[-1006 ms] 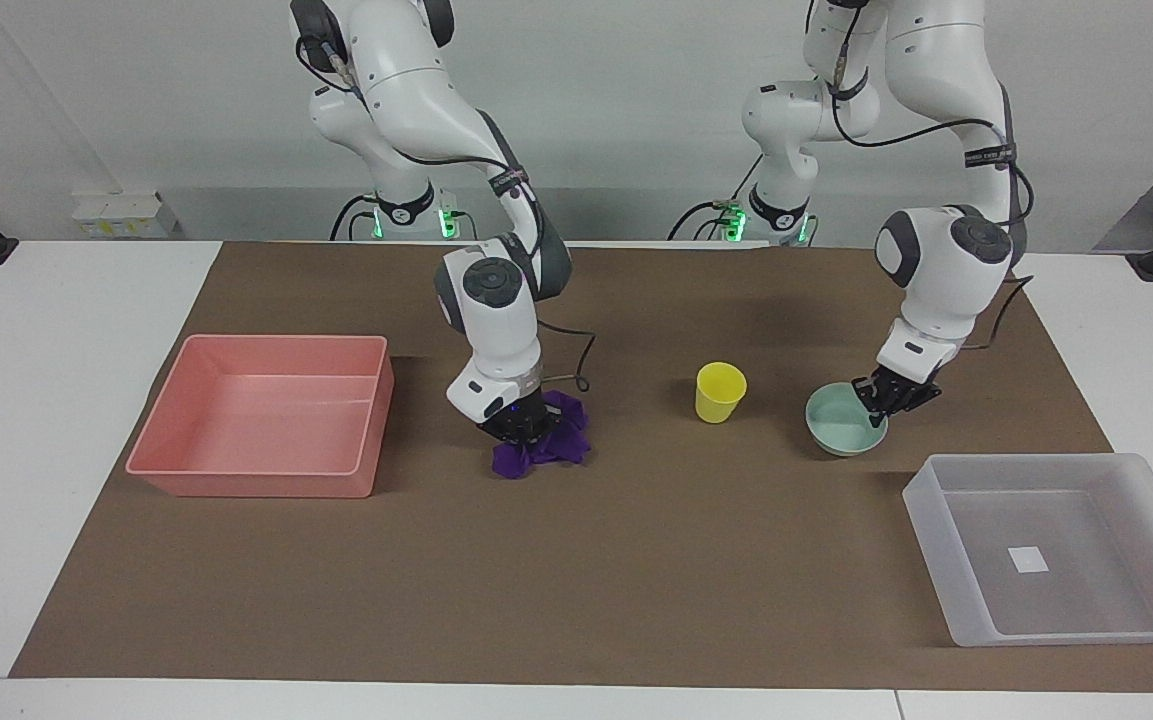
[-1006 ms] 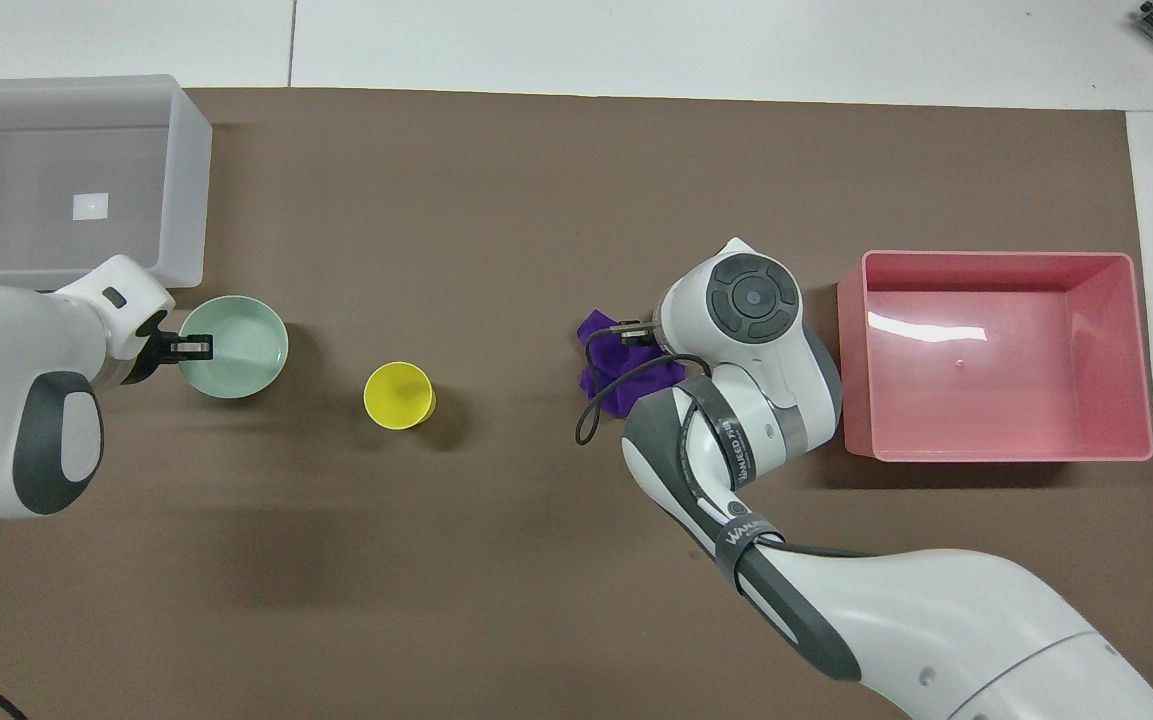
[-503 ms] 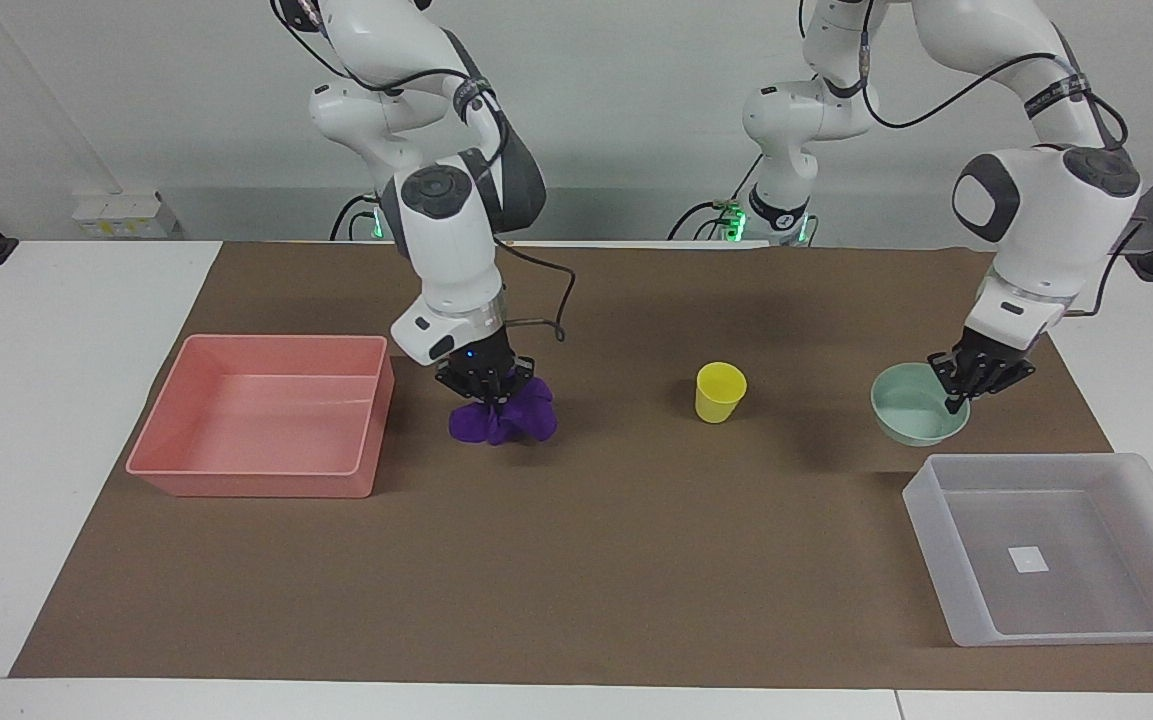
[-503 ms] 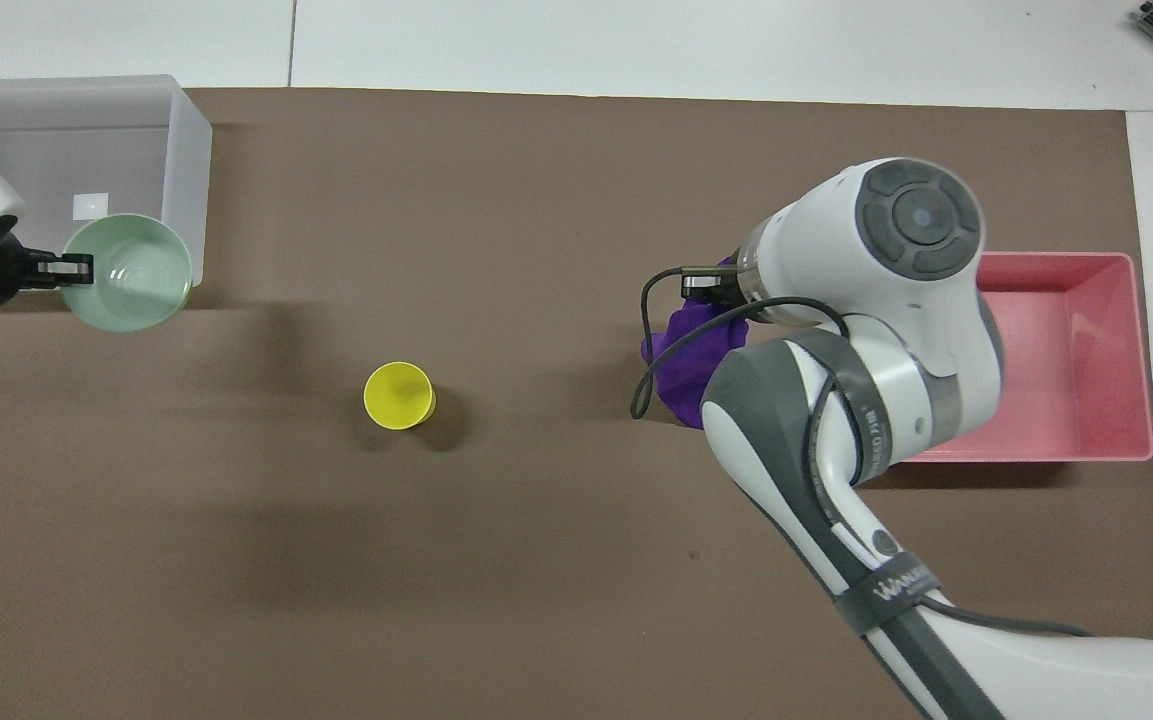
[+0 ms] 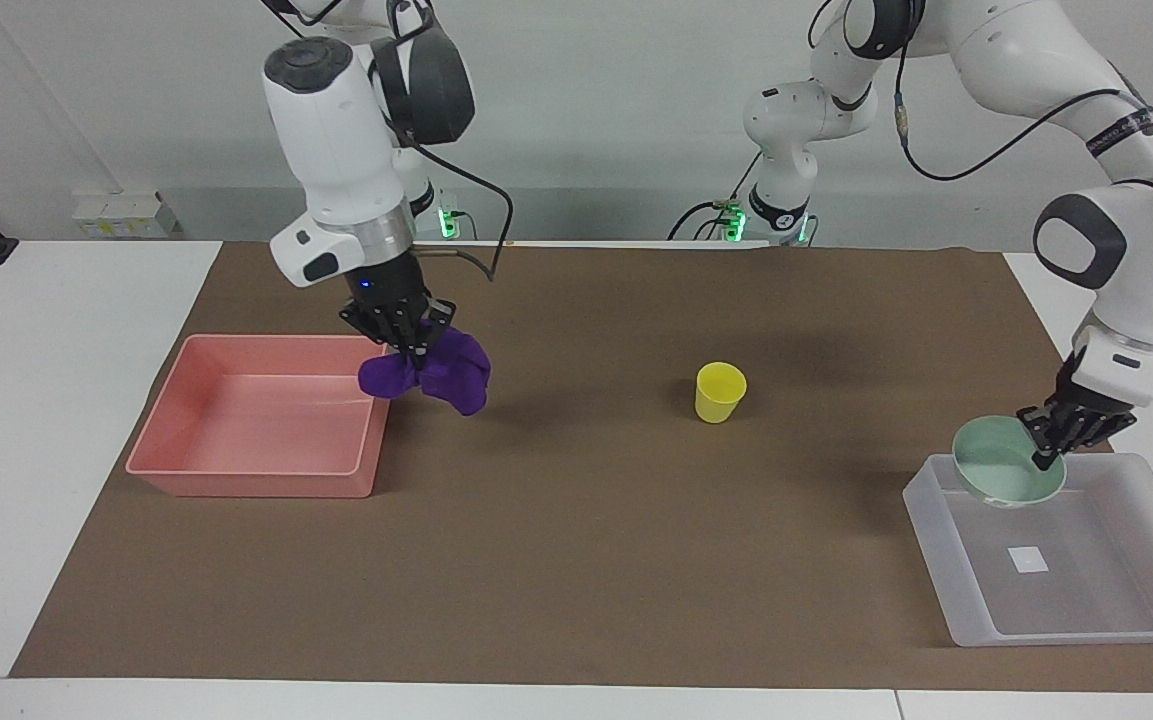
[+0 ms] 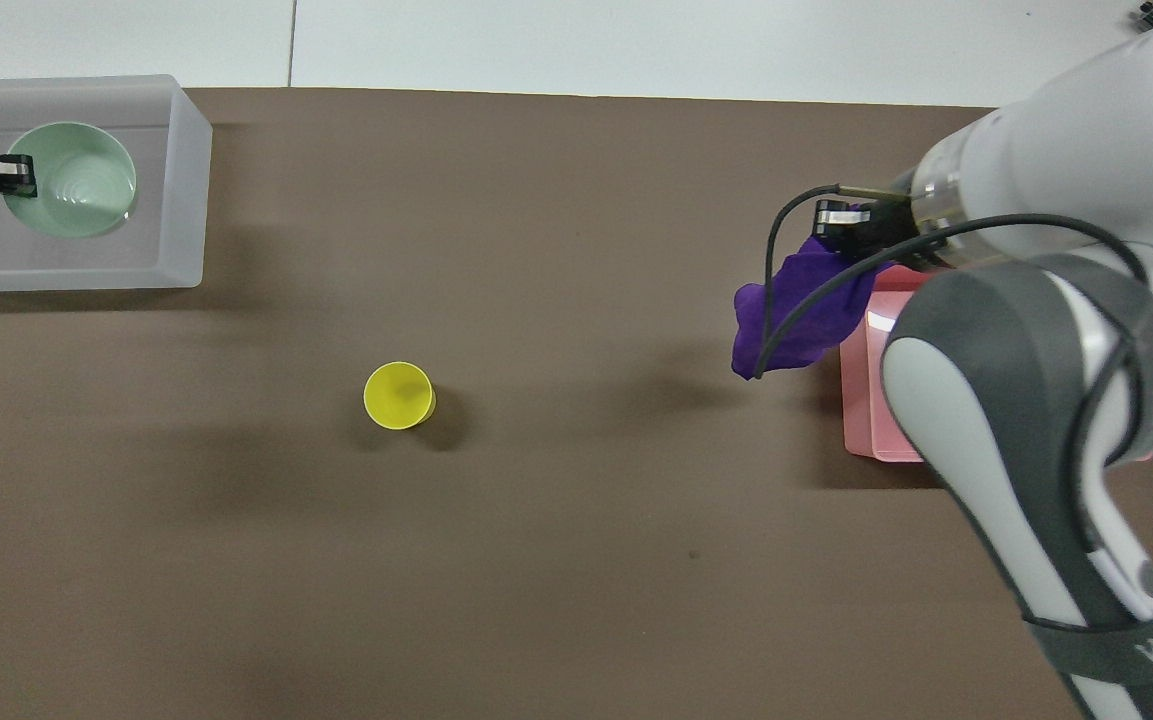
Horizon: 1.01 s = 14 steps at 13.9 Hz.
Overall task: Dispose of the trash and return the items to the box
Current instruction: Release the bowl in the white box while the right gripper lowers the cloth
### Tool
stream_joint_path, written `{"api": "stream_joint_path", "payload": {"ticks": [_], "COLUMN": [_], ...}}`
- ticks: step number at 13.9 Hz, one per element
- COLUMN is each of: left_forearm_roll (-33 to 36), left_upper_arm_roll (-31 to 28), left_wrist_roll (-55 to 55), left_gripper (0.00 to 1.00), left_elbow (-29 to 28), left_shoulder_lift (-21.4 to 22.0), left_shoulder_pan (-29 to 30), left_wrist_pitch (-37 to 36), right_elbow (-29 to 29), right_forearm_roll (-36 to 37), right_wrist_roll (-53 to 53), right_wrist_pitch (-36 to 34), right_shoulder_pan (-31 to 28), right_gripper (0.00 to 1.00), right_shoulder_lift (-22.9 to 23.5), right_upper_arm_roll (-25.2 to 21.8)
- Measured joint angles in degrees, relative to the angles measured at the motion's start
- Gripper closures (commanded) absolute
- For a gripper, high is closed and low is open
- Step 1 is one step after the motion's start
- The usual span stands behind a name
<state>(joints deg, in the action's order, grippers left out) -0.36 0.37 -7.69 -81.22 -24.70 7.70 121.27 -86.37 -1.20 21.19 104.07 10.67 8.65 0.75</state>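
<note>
The right gripper (image 5: 406, 345) is pinching the purple rag (image 5: 433, 375) over the pink tray's (image 5: 246, 480) rim for dropping, while the left gripper (image 5: 1054, 440), clamped on the mint bowl's (image 5: 1001, 478) rim, is carrying it over the clear box (image 5: 1086, 625) at the desk's corner, the yellow cup (image 5: 719, 392) waiting mid-desk.

- The purple rag (image 5: 428, 374) is soft, wrinkled cloth, matt, hanging in loose folds.
- The pink tray (image 5: 236, 470) looks like smooth plastic with a slight gloss; a bright streak of light lies on its floor.
- The box (image 5: 976, 610) is translucent, milky plastic, smooth, with a white paper-like sticker (image 5: 1028, 560) on its bottom.
- The bowl (image 5: 1001, 478) is pale mint, smooth, with a mild sheen.
- The yellow cup (image 5: 719, 392) is smooth plastic, fairly matt.
- The surface (image 5: 36, 400) is white and smooth, covered by a brown matt mat (image 5: 636, 540), paper-like in look.
- The arm shells (image 5: 336, 130) are glossy white plastic with dark grey joints.
</note>
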Motion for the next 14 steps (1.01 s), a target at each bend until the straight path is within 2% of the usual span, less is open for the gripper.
{"api": "stream_joint_path", "payload": {"ticks": [3,5,7,10,14], "left_forearm_roll": [0.1,0.1,0.1,0.1,0.1], "left_upper_arm_roll": [0.1,0.1,0.2,0.3,0.3], "left_wrist_roll": [0.0,-0.4,-0.7,-0.9,-1.0], "left_gripper": [1.00,1.00,1.00,1.00,1.00], "left_elbow": [10.8,14.9,16.7,16.2,8.3], "left_shoulder_lift": [-9.6,-14.8,-17.6,-18.2,-17.4], "left_shoulder_pan": [1.2,2.4,3.3,3.6,3.9], "left_wrist_pitch": [-1.8,-1.5,0.2,1.7,9.4], "right_elbow": [0.3,0.2,-0.8,-6.9,-20.6], "right_forearm_roll": [0.0,0.0,0.0,0.0,0.0], "right_wrist_roll": [-7.9,-15.2,-21.7,-28.5,-29.7], "right_wrist_pitch": [-2.0,-2.5,-2.2,3.9,15.8], "right_shoulder_pan": [-5.5,-10.2,-14.8,-19.9,-21.9], "right_gripper": [1.00,1.00,1.00,1.00,1.00], "right_shoulder_lift": [-2.1,-2.4,-2.3,-2.1,-1.9], "right_upper_arm_roll": [-0.2,-0.4,-0.5,-0.5,-0.6]}}
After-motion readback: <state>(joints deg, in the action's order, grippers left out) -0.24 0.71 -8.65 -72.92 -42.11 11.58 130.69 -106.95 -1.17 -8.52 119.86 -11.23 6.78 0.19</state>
